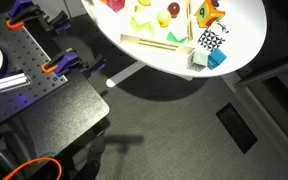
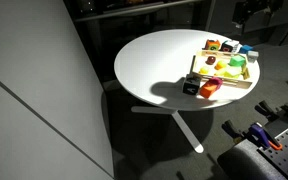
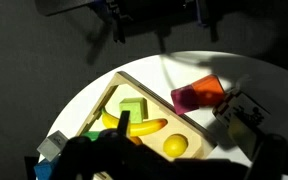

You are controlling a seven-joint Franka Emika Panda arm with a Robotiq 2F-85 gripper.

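A wooden tray of toy fruit lies on a round white table. In the wrist view it holds a green block, a banana and a yellow lemon. A red-orange block and a black-and-white checkered cube lie just outside the tray's rim. My gripper is a dark silhouette along the bottom of the wrist view, above the tray, touching nothing I can see. Its jaws are lost in shadow. The tray shows in both exterior views.
A blue block sits near the table edge beside the checkered cube. A black bench with orange clamps stands beside the table. The table's white foot spreads over grey carpet. A grey partition wall stands close by.
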